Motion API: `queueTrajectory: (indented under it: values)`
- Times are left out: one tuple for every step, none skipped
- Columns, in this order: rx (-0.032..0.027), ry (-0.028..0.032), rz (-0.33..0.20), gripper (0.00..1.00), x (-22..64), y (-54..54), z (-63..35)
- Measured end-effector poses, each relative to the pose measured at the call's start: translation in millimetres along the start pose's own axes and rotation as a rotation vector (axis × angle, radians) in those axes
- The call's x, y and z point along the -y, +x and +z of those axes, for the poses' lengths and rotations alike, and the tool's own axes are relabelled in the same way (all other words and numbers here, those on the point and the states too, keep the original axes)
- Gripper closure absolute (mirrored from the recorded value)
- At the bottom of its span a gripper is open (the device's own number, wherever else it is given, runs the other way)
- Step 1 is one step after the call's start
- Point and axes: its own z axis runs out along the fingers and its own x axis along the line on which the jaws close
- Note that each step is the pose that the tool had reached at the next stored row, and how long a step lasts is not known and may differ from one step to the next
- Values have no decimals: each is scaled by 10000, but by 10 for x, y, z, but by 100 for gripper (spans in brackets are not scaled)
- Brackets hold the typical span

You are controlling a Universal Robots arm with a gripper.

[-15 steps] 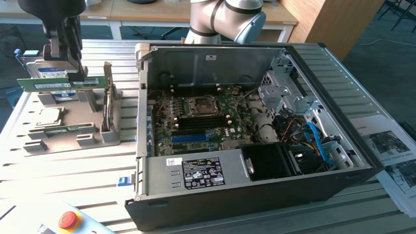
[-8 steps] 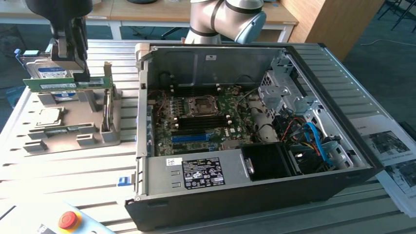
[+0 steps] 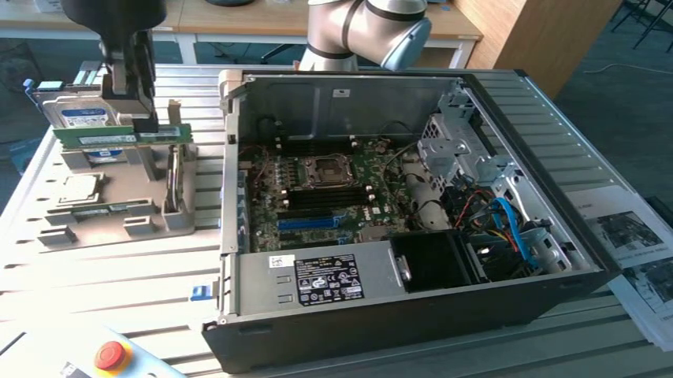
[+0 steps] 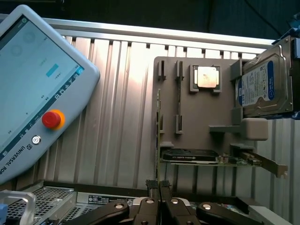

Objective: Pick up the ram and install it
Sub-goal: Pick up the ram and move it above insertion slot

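The gripper [image 3: 145, 124] hangs in the air above the grey tray [image 3: 100, 234], on the exterior view's left of the open computer case [image 3: 421, 315]. Its jaws are clamped on the ram [image 3: 100, 138], gripping it from above. The stick's long side is level and its pale label faces the exterior camera. The ram is clear of the tray and shows in front of the hard drive [image 3: 84, 116], which stands at the tray's far end. A second green stick [image 3: 105, 209] sits in a holder near the tray's front edge, just beside the processor chip [image 3: 79, 189]. Inside the case the motherboard [image 3: 336, 189] lies exposed, with a blue slot [image 3: 310, 223] toward its front, and the ram is well apart from it. In the wrist view the fingertips [image 4: 151, 185] are pressed close together. Beyond them lie the tray, the hard drive, the chip and the teach pendant [image 4: 33, 70] with its red button [image 4: 51, 119]
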Motion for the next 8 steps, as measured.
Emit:
queueTrajectory:
  values:
    - [0, -1, 0, 88, 17, 3, -2]
    - [0, -2, 0, 88, 35, 6, -4]
    - [0, -2, 0, 88, 52, 8, -5]
    - [0, -2, 0, 88, 69, 11, -6]
    - [0, -3, 0, 88, 85, 14, -8]
    - [0, -4, 0, 88, 102, 17, -9]
    - [1, -4, 0, 88, 119, 20, -11]
    - [0, -5, 0, 88, 136, 23, -13]
